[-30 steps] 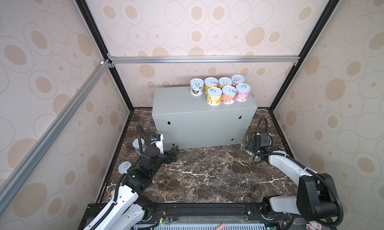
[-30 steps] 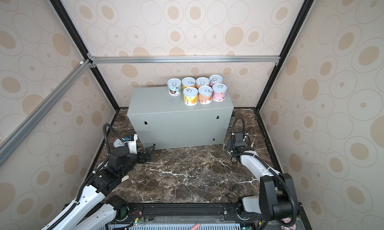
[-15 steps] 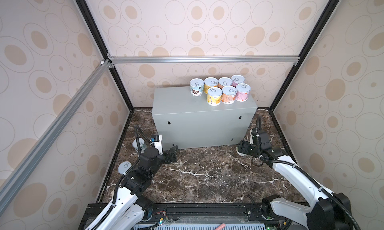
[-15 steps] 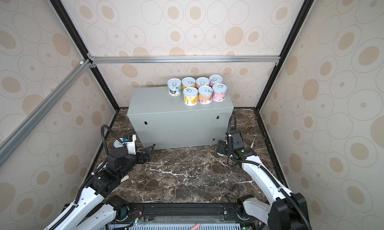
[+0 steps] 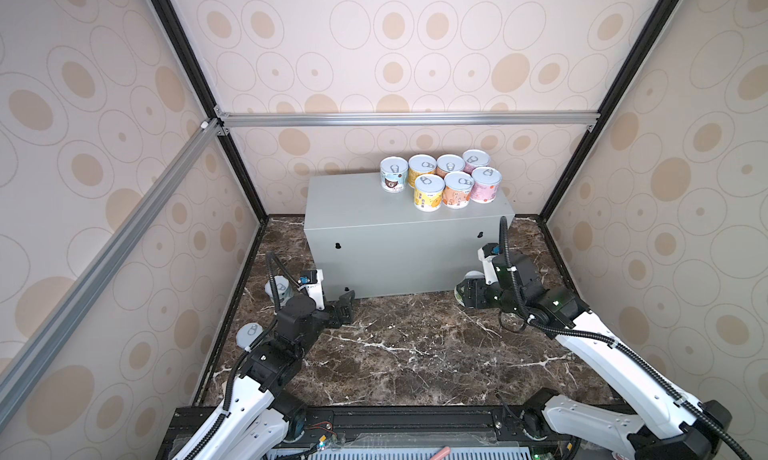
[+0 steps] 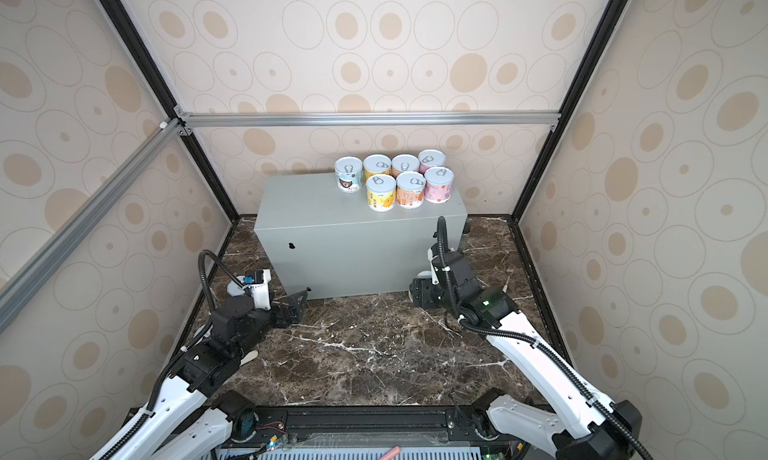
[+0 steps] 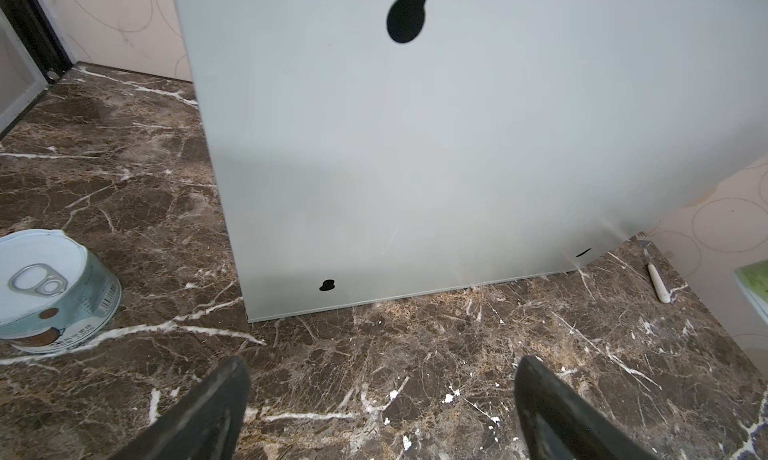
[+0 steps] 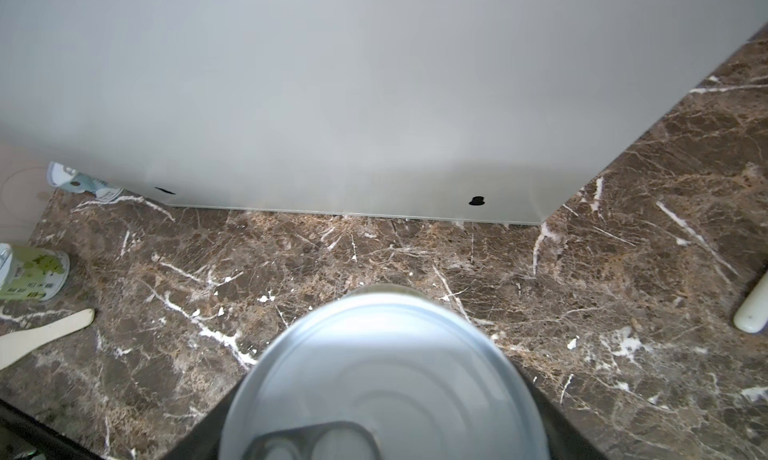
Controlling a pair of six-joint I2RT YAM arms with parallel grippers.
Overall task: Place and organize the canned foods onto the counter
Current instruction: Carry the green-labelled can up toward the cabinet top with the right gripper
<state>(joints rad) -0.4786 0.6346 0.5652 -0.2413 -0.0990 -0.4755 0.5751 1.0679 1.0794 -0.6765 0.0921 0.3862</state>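
Pale grey rectangular metal counter with black keyhole holes stands at the back edge of the dark brown marble-patterned surface. Seven pastel-labelled tins with silver pull-tab lids stand upright and touching on the right half of the counter's top, toward its back edge, in two rows: four behind, three in front. Right gripper is raised in front of the right part of the counter's front face, fingers closed on a silver-lidded tin; the tin clears the marble. Left gripper is raised in front of the left part of the front face, fingers spread wide over bare marble. Pale teal tin stands upright near the surface's left edge, beside the counter's left end. Green-labelled tin stands nearer the front along that edge, with a pale wooden spatula lying just beside it.
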